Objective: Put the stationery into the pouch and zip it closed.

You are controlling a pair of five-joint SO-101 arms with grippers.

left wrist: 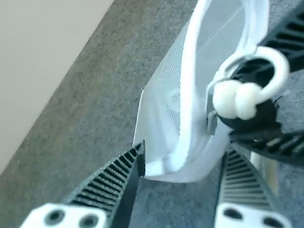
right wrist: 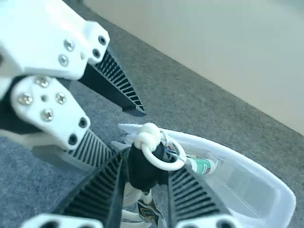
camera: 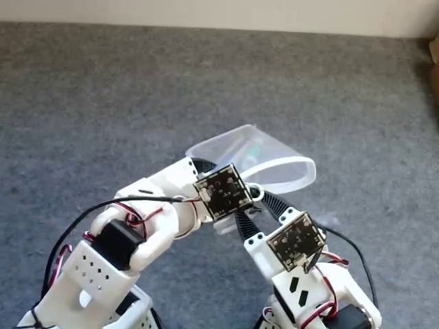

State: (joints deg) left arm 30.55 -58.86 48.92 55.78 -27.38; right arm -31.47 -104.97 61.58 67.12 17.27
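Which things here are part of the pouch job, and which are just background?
Job: translucent white mesh pouch; white ringed zip pull; green-and-white stationery piece inside it; left gripper, open at the pouch's end; right gripper, shut on the pull.
Lying about: grey carpet-like table cover; pale wall strip.

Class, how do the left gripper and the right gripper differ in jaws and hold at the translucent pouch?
The left gripper has open jaws; the right gripper has shut jaws. The left gripper straddles an end of the translucent white pouch; the right gripper pinches the zip's dark pull with its white knotted ring. Both have black ribbed jaws.
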